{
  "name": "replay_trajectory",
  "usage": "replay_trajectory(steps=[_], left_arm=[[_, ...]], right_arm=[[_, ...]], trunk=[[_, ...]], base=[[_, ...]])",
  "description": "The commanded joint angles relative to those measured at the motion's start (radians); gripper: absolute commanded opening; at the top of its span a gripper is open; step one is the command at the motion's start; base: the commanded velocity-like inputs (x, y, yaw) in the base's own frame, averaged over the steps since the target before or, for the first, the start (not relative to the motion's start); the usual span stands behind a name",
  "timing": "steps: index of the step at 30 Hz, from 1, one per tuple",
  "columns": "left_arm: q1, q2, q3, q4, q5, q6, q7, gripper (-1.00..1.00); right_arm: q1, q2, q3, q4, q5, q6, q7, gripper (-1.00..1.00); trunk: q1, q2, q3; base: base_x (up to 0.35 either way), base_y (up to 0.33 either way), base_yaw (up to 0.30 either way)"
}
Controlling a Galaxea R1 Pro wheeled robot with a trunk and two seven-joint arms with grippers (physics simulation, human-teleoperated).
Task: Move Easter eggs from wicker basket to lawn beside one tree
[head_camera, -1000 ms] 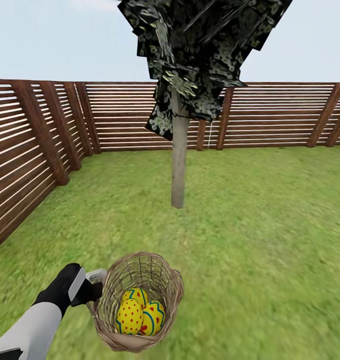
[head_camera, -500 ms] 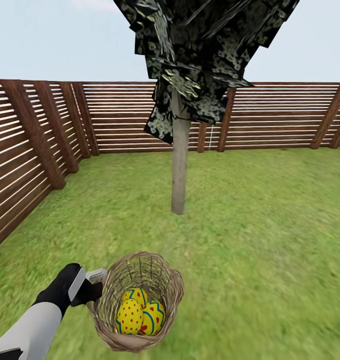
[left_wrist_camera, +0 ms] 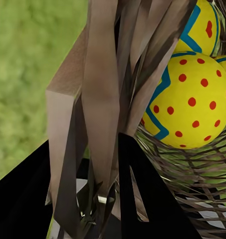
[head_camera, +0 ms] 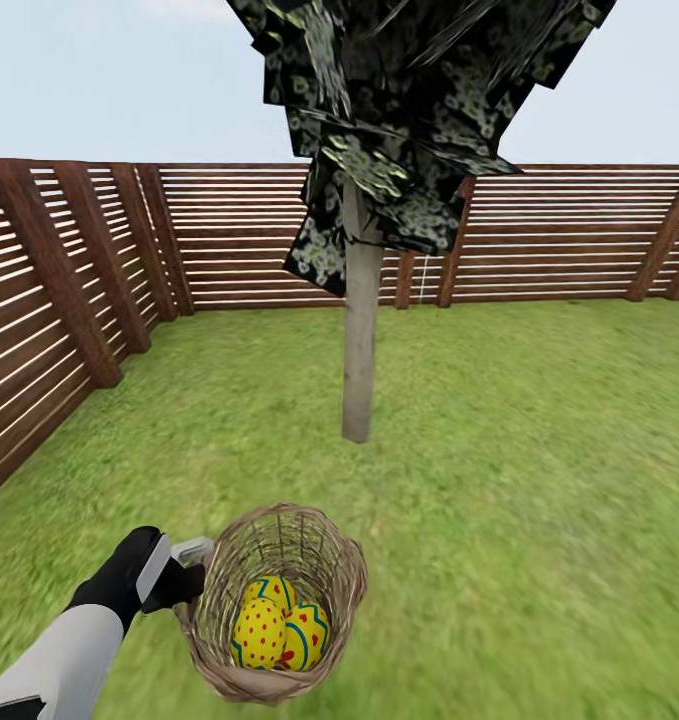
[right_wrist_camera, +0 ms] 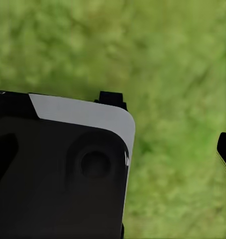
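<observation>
Three yellow Easter eggs (head_camera: 274,625) with blue zigzag bands and red dots are riding in the small round tan-brown wicker basket (head_camera: 275,600) at the lower centre of the head view, none of them taken out yet. The left gripper (head_camera: 191,570), black and white, is clamping its fingers narrowly onto the woven rim at the basket's left side; the left wrist view shows the dark fingers (left_wrist_camera: 137,199) pinching flat twigs, with dotted eggs just behind the weave.

Compared with the earlier head views, the slim pale grey-beige tree (head_camera: 359,340), with dark blossom-flecked foliage, is sitting lower in the frame and looming larger, and the brown slatted wooden fence (head_camera: 69,280) is sliding outward at the left, while arm and basket are holding the same spot in the frame. That suggests the robot is rolling forward across the mottled green lawn (head_camera: 539,480), carrying the eggs toward this trunk.

The right gripper's fingers are wide apart in the right wrist view.
</observation>
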Motion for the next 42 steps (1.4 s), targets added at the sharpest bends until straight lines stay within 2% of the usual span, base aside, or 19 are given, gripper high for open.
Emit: replay_trajectory(steps=[1, 42], left_arm=[[-0.001, 0.0, 0.003, -0.001, 0.022, 0.004, 0.005, -1.0], [-0.001, 0.0, 0.003, -0.001, 0.022, 0.004, 0.005, -1.0]], right_arm=[[-0.002, 0.0, -0.002, 0.004, 0.008, -0.007, 0.001, 1.0], [-0.002, 0.0, -0.002, 0.004, 0.008, -0.007, 0.0, 1.0]], trunk=[[0.001, -0.001, -0.001], [0.001, -0.001, -0.001]], base=[[0.322, 0.0, 0.0], [0.322, 0.0, 0.0]])
